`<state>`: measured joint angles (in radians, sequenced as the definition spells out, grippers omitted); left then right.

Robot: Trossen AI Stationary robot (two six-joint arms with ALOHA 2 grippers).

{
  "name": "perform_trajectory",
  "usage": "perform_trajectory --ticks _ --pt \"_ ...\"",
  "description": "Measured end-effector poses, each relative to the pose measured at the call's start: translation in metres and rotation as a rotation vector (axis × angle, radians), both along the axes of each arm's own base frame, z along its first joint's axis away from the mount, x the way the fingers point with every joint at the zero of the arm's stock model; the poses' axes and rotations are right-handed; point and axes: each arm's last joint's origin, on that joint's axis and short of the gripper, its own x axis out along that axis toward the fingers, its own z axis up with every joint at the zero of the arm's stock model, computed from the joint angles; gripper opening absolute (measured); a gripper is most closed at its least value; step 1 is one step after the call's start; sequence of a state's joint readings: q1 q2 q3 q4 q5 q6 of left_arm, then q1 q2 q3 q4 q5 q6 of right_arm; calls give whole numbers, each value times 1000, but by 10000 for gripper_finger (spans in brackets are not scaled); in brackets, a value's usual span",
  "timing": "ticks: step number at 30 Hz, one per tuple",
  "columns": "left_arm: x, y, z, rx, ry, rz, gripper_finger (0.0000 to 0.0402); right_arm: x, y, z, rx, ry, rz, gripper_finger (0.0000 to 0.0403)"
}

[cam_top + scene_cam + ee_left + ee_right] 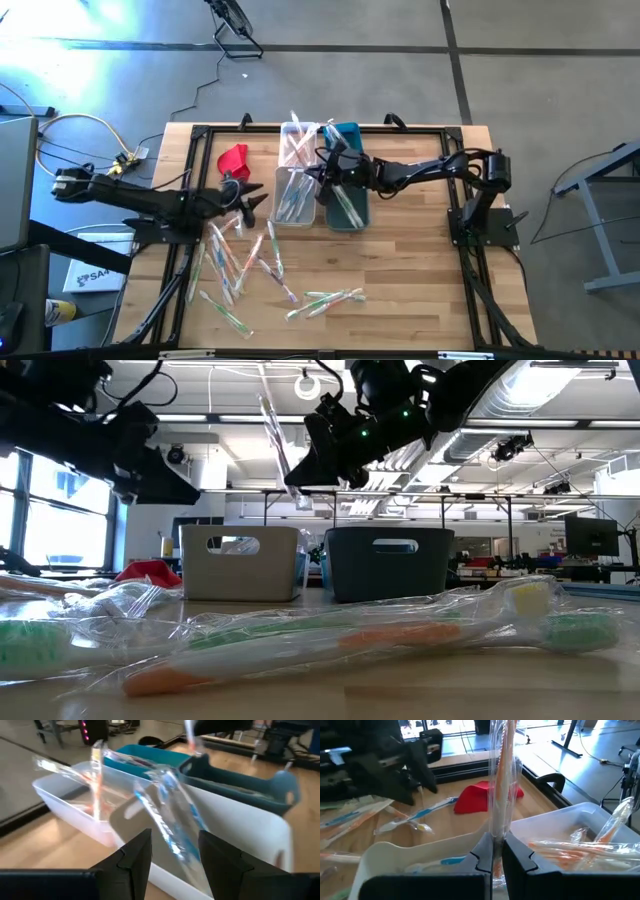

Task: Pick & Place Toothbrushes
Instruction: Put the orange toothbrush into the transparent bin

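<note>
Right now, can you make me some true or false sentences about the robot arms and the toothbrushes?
1. The right end effector is shut on a wrapped orange toothbrush. True.
2. The left end effector is shut tight. False: its fingers stand apart and hold nothing.
3. The red cloth lies inside the teal bin. False: it lies on the table, beside the white bin.
4. Many toothbrushes lie loose on the table. True.
5. The white bin is empty. False: wrapped toothbrushes are in it.
</note>
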<state>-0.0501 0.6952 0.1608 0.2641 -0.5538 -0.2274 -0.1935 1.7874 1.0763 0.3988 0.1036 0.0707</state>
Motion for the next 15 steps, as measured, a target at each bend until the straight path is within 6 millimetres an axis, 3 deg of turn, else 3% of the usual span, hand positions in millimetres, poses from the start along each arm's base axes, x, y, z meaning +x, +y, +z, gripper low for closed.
perform_trajectory --ticks 8,15 --pt "-1 32 4 -21 -32 -75 159 2 10 0 13 -3 19 10" --pt "-2 42 8 -54 -82 -199 159 3 14 0 36 -11 23 10"
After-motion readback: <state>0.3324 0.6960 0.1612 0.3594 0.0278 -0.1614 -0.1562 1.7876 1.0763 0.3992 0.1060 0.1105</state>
